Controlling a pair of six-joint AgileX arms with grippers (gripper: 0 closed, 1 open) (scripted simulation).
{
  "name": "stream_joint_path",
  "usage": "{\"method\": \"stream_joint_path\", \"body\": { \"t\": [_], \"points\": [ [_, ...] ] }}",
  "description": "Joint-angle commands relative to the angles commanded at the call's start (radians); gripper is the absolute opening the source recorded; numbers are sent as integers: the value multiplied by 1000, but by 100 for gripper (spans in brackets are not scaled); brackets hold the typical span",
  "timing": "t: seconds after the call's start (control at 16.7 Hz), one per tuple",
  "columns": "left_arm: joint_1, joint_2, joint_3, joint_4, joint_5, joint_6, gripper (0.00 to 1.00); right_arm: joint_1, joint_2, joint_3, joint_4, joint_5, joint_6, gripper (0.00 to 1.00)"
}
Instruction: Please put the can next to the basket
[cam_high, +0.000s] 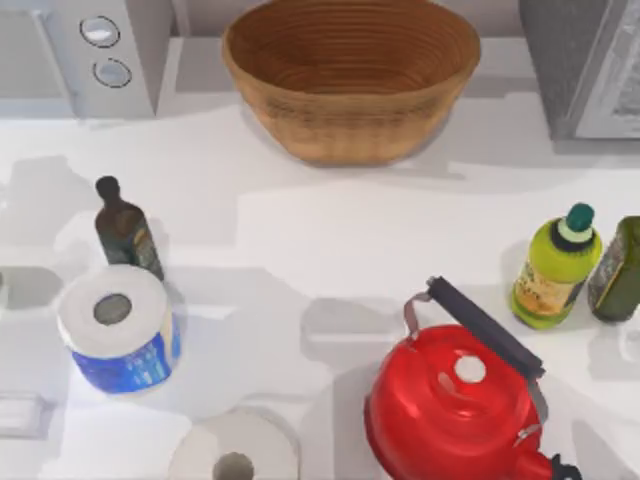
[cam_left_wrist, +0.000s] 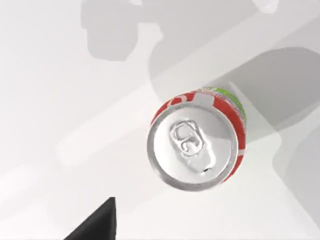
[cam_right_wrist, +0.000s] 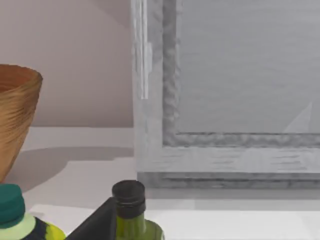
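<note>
We find the can (cam_left_wrist: 196, 146) standing upright on the white table (cam_left_wrist: 55, 100), seen from directly above in the left wrist view: its silver lid and pull tab face the camera, with a rim of red and a sliver of lime green at one edge. We judge that our left arm is positioned over the can so as to descend on it vertically, which suits an upright cylinder. A dark wedge at the frame edge is probably part of the left gripper, but we cannot tell how far its fingers are spread, and nothing is seen touching the can. The basket (cam_high: 350, 75) sits at the far middle of the table in the top view, between a grey appliance (cam_high: 85, 55) at the left and another at the right, with bare surface beside it for the placement. A red kettle (cam_high: 455, 405), a yellow-green bottle (cam_high: 556, 268), a dark bottle (cam_high: 125, 230) and a paper roll (cam_high: 118, 328) occupy the near area; we should route the carry clear of them. The right wrist view faces the right-hand appliance, so we judge the right arm to be parked on that side.
</note>
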Motion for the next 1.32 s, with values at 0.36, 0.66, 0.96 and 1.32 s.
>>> {"method": "stream_joint_path", "body": {
  "t": [0.36,0.66,0.96,1.32],
  "points": [
    [37,378,334,-249,0,200,100,0,0,0,0,0,0,100],
    [46,446,398,-307,0,249,100,0,0,0,0,0,0,100],
    [44,448,382,-290,0,246,100,0,0,0,0,0,0,100],
    [47,483,261,-134,0,250,100,0,0,0,0,0,0,100]
  ]
}}
